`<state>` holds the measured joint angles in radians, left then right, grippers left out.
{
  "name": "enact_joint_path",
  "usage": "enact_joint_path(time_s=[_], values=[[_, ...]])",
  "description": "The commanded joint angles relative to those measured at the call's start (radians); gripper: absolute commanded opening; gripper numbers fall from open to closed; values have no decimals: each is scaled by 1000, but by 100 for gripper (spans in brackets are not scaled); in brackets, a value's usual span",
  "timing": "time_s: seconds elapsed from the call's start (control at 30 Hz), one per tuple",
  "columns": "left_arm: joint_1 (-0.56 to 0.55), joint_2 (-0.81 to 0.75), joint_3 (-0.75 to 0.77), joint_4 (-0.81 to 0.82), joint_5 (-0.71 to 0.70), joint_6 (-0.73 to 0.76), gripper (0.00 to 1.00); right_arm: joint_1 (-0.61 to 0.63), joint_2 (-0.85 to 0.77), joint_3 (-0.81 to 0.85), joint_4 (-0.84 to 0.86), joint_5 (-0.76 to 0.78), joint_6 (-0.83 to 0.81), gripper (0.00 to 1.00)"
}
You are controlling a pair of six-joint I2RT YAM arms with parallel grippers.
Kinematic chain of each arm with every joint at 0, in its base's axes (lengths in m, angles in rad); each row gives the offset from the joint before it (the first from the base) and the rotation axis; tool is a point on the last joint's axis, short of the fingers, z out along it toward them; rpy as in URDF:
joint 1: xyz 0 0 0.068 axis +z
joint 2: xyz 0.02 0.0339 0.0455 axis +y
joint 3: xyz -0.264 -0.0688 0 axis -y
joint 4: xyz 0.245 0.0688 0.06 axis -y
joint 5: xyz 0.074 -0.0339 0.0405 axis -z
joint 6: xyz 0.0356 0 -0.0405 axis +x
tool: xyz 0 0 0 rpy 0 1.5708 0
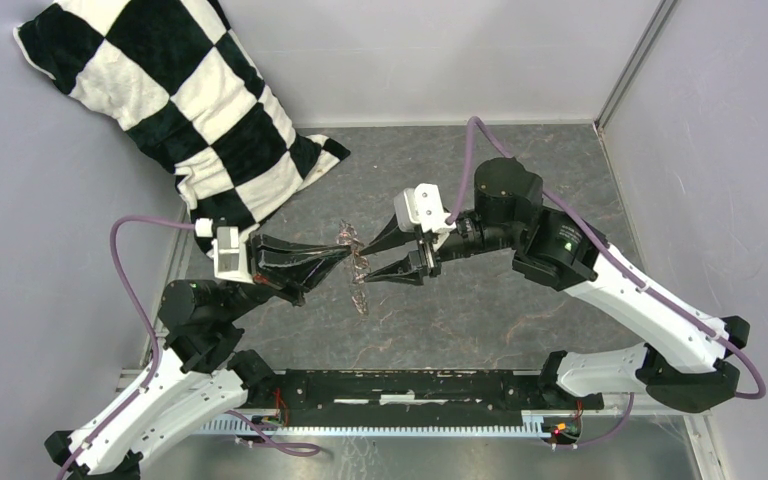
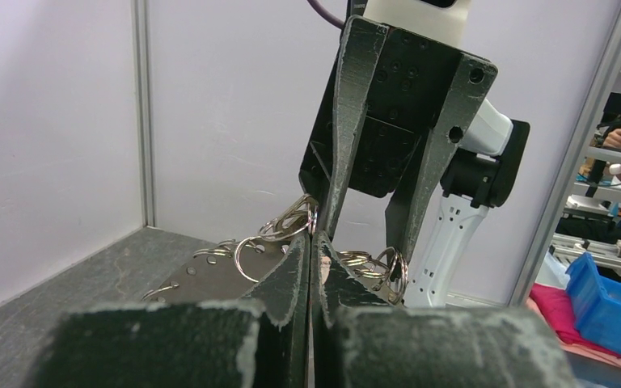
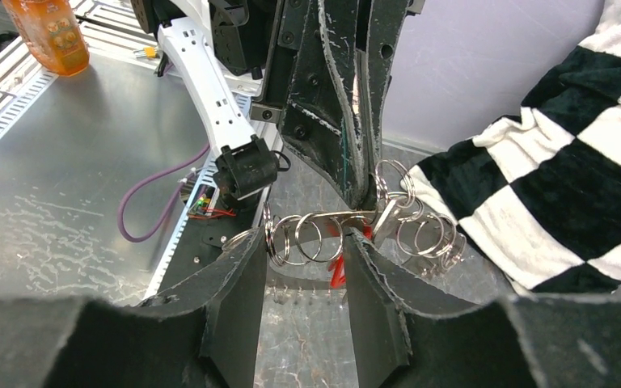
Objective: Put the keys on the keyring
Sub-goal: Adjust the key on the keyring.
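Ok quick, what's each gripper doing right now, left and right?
Left gripper: shut on the keyring.
Right gripper: open, with the keyring's rings between its jaws.

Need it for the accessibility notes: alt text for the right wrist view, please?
The left gripper, at top centre, is shut on a chain of silver rings that hangs across the gap between the open fingers of the right gripper. A small red tag shows below the rings; a black-and-white checked cushion lies at right.
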<state>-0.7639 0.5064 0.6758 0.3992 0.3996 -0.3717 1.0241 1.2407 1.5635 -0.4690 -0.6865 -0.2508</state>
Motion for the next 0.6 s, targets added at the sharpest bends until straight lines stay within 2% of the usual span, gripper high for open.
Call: enact_joint_path(time_s=[0.0, 0.57], values=[[2, -14, 40, 88, 44, -22, 2, -17, -2, 58, 19, 10, 6, 46], [3, -14, 39, 109, 112, -23, 2, -22, 36, 118, 13, 22, -15, 47]])
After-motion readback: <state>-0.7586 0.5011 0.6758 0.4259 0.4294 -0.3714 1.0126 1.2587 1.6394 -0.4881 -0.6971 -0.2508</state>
